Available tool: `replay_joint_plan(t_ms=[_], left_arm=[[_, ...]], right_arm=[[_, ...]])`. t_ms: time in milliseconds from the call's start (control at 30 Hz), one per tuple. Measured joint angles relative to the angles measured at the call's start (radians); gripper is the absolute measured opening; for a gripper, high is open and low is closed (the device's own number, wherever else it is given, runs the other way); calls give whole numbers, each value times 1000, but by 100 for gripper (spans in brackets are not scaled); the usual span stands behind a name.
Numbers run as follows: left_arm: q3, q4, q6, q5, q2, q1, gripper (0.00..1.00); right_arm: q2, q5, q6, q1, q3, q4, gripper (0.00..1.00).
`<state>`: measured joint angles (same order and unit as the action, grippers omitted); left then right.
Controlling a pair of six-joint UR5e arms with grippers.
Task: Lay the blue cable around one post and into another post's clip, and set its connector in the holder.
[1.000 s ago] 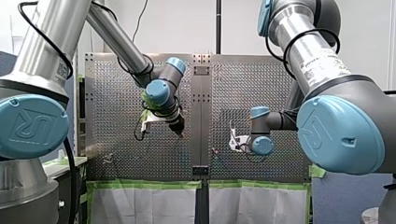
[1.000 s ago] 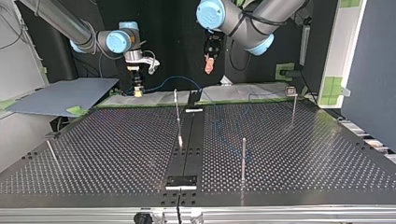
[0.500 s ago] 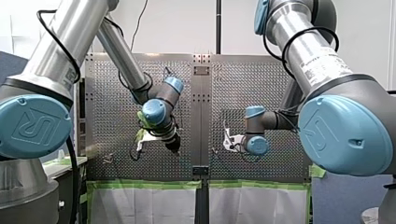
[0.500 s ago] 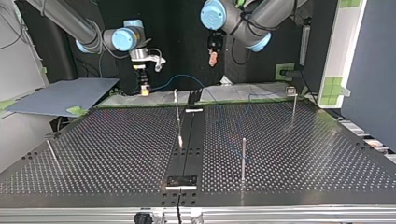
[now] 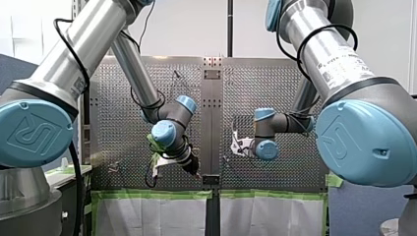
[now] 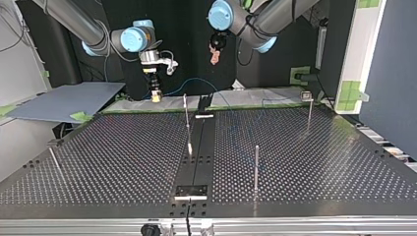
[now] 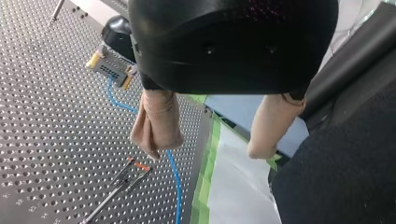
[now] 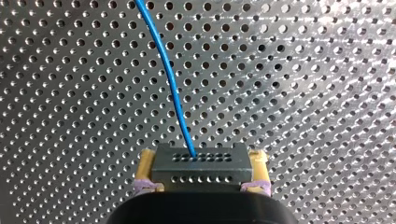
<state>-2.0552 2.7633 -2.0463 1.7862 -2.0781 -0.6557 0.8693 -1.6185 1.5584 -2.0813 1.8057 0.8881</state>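
My right gripper [image 8: 201, 161] is shut on the dark grey connector [image 8: 201, 164], its yellow pads [image 8: 147, 169] against both ends. The blue cable [image 8: 170, 84] runs from the connector ahead over the perforated table. In the top view my right gripper [image 6: 156, 94] hangs at the far edge, left of the middle, with the cable [image 6: 194, 82] arcing to the right behind a clip post [image 6: 186, 118]. My left gripper [image 7: 210, 147] is open, its beige fingers [image 7: 156, 121] empty above the cable [image 7: 173, 179] and a clip post [image 7: 123, 175]. The connector [image 7: 111, 69] lies ahead of it.
Thin posts stand on the table at the top view's right [image 6: 256, 167], far right [image 6: 309, 108] and left [image 6: 54, 160]. A black centre strip carries a holder plate [image 6: 191, 191] near the front. Green tape [image 7: 210, 154] and a white sheet line the table's edge.
My left gripper has swung down toward the front view's lower middle. My right gripper has carried the connector leftward in the front view, toward the centre strip.
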Motion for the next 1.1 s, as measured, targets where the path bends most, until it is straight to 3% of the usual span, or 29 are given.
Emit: replay_joint_plan(t_ms=[433,733,1100], left_arm=[[0,-109,-108,-5,-10,-24,100],[8,-186,-179,-2,-13,-22,100],[89,-283,-260,-19,-93,-28,100]], right_arm=[[1,-1,2,-23,0,6,0],[1,0,7,-27,0,20,0],[1,0,9,-34,-1,18,0]])
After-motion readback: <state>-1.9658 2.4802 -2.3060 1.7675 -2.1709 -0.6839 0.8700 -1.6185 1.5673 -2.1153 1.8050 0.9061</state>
